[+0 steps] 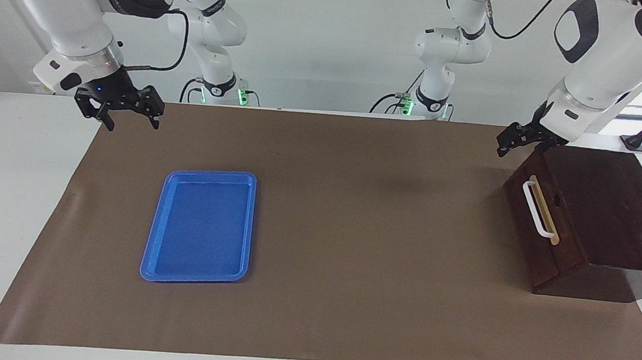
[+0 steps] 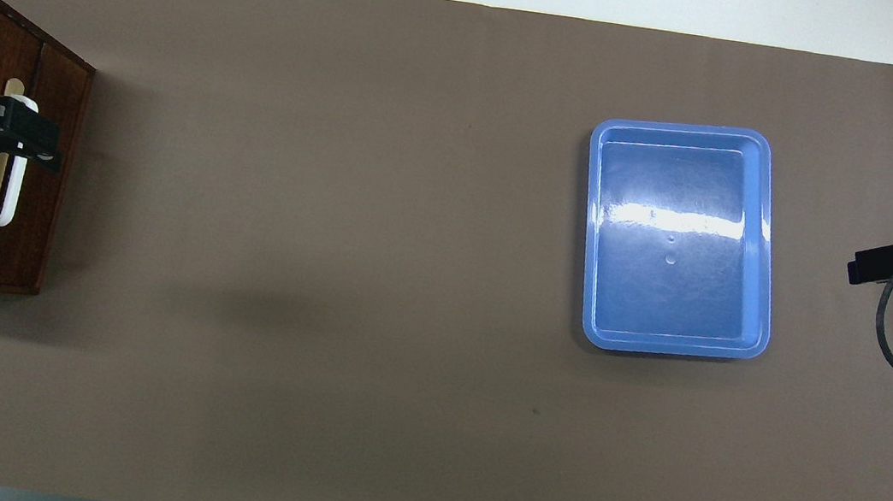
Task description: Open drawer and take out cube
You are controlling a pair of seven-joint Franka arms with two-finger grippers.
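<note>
While drawer [image 1: 533,217] sits shut | left gripper [image 1: 513,144] over its edge

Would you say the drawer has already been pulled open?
No, the drawer sits flush in its dark wooden box, and its white handle is ungripped.

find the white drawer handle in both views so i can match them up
Facing view: white handle on the drawer front, at the picture's right edge.
Overhead view: white handle at the picture's left edge, partly under the left gripper.
Shared landmark: blue tray, toward the right arm's end.
</note>
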